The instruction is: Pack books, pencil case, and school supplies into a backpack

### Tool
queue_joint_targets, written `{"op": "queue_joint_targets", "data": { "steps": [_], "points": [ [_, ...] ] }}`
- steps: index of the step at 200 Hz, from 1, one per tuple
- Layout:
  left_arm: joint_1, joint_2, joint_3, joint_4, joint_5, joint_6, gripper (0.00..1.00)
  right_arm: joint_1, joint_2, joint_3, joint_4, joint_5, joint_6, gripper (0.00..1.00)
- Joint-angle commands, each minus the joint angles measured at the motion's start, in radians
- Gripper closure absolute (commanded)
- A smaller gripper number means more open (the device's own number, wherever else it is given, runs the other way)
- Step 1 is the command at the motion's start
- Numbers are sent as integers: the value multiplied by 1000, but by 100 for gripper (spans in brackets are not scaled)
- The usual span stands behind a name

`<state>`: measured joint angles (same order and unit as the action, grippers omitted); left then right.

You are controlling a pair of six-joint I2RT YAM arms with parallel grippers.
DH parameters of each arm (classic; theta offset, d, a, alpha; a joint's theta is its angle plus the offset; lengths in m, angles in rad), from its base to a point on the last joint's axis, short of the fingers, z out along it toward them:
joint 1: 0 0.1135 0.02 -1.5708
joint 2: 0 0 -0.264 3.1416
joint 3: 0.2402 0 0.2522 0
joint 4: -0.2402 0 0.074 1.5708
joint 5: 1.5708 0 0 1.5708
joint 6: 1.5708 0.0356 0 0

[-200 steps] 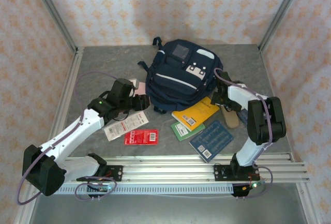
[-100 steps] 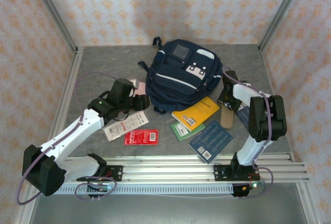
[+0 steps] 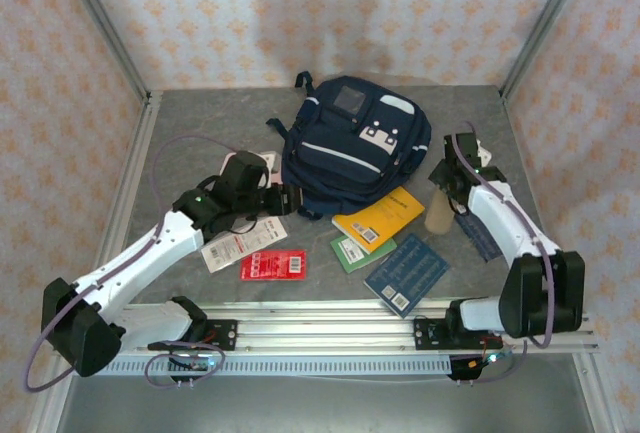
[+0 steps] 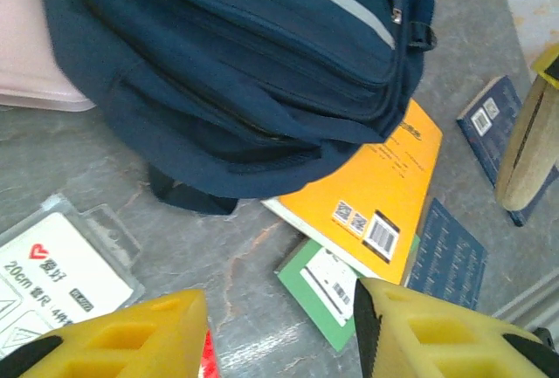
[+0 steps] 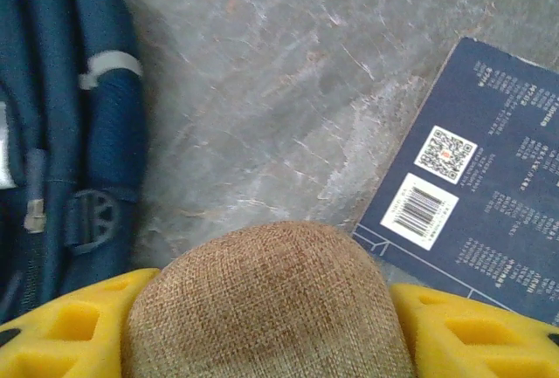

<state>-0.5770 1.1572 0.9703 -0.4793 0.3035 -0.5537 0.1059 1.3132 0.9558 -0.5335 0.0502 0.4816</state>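
Grey marbled tabletop (image 3: 200,123) walled by peach-patterned panels (image 3: 300,13), aluminium rail (image 3: 330,318) along near edge

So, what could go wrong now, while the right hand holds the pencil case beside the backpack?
1. The right hand grips the pencil case by one end, and the rest hangs free; it may swing or slip out.
2. No open zip shows on the backpack, so the case may have nowhere to enter.
3. The left hand is open and holds nothing, so the backpack may slide when pushed.

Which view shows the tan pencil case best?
Top external: the pencil case's lower part shows, held by the right gripper. Left wrist catches part at its frame edge; right wrist shows the burlap end between the jaws.
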Motion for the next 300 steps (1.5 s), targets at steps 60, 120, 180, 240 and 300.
{"op": "queue_joint_targets", "data": {
  "steps": [60, 120, 180, 240, 300],
  "points": [
    [-166, 83, 53, 97, -37, 14, 30, 274, -216, 21, 73, -45, 248, 70],
    [-223, 80, 50, 181, 12, 76, 5, 365, -213, 74, 135, -121, 367, 69],
    [-225, 67, 0, 253, 109, 85, 7, 393, -212, 63, 174, -153, 422, 69],
    [-240, 98, 17, 339, 189, 105, 8, 415, -187, 63, 233, -223, 502, 68],
    [-245, 189, 73, 367, 180, 128, 12, 453, -177, 41, 294, -274, 574, 67]
  ]
}}
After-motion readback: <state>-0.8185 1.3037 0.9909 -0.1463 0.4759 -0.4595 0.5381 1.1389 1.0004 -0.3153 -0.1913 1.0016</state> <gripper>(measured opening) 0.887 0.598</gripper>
